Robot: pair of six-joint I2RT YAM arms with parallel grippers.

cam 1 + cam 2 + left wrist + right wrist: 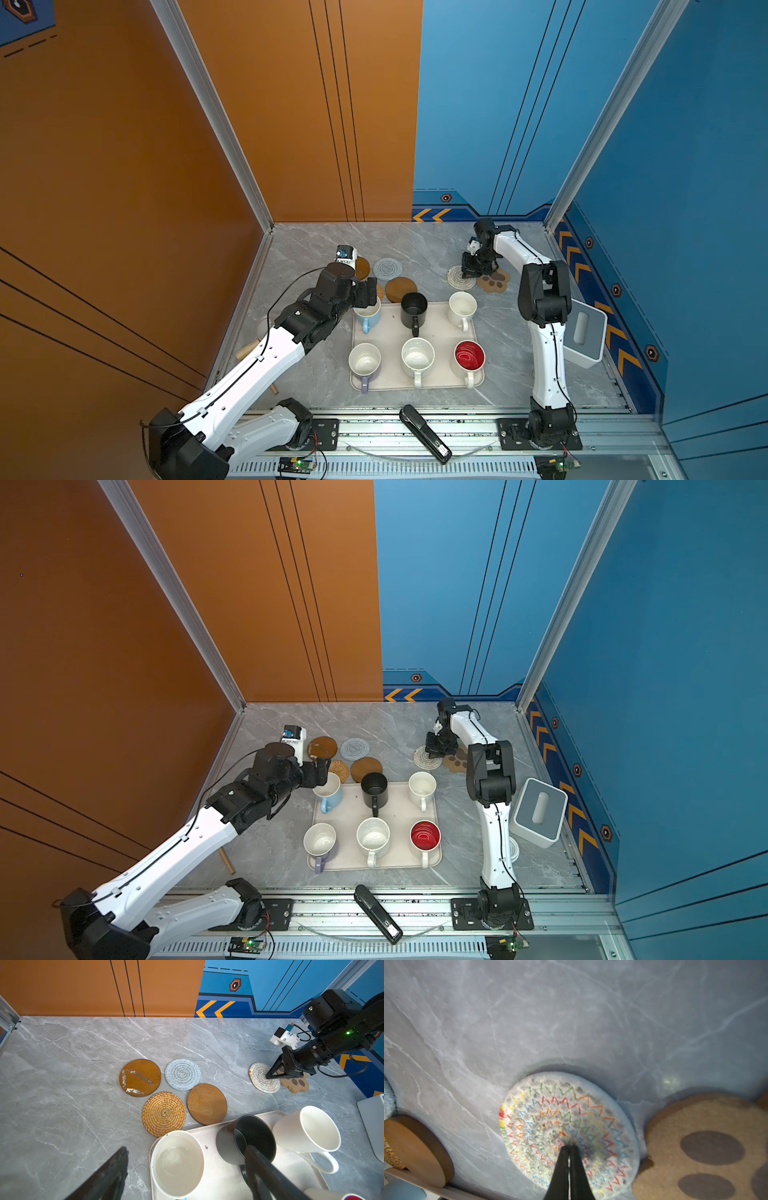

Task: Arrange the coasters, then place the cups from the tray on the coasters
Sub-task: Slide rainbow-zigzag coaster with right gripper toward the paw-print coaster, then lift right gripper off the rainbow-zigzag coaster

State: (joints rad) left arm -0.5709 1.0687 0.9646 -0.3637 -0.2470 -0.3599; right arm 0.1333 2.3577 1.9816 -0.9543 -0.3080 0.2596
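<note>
On the tray (390, 332) nearest you, six cups (417, 357) sit; your left gripper (186, 1150) hangs wide apart above the light blue mug (368, 316). Farther back, your right gripper (569, 1146), pinched together, presses the whitish coaster (550, 1109) beside the paw coaster (706, 1147): arranging's the step, so slide it clear next.

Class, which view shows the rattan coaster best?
Left wrist view: the rattan coaster lies large, nearly whole. Both top views show it small, partly behind the left gripper; the right wrist view catches only its edge.
</note>
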